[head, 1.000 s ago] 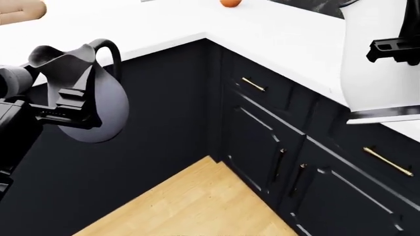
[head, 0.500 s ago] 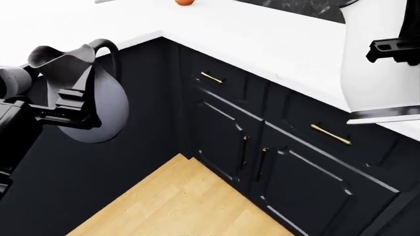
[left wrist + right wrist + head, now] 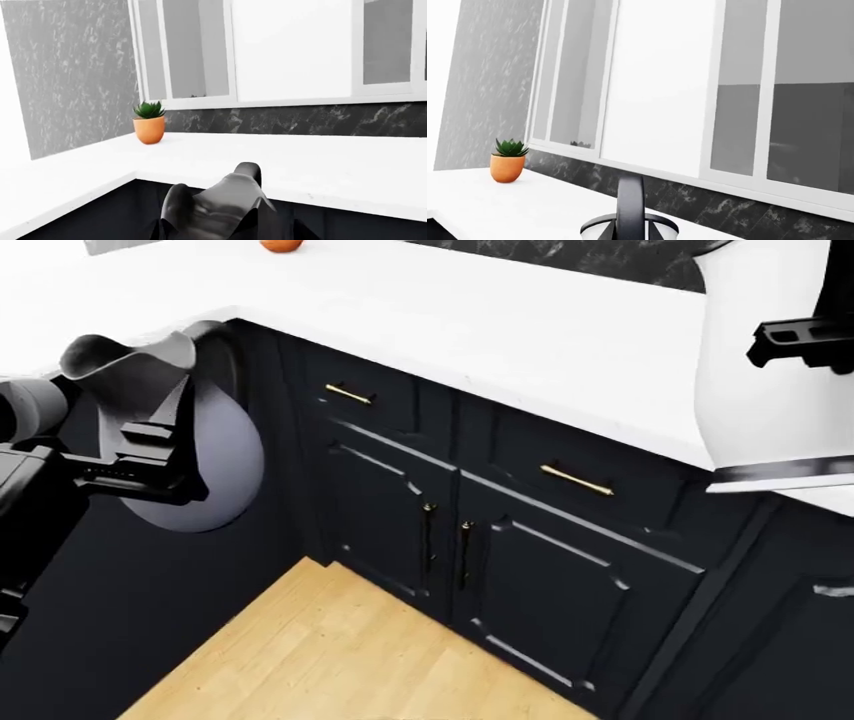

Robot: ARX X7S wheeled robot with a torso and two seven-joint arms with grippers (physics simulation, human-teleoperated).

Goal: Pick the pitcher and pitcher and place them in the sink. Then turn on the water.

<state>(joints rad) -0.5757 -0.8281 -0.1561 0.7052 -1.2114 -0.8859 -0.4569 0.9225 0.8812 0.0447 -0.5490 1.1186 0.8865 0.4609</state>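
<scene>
Here, at the left edge of the head view, the robot's black left gripper was clamped on the squat, bulbous blue-grey jug with a dark neck and handle, holding it upright in the air in front of the dark navy cabinet doors with brass handles. At the right edge of the same view, the black right gripper gripped the taller white jug with a black base band, which hung upright before the edge of the glossy white L-shaped countertop. Light wooden floorboards filled the lower centre. A small orange pot holding a spiky green plant stood on the countertop at the corner, against the dark marbled backsplash beneath the white-framed window; it showed at the left of both wrist views. In the right wrist view, the white jug's black handle and rim sat at bottom centre. The sink was outside all three views.
</scene>
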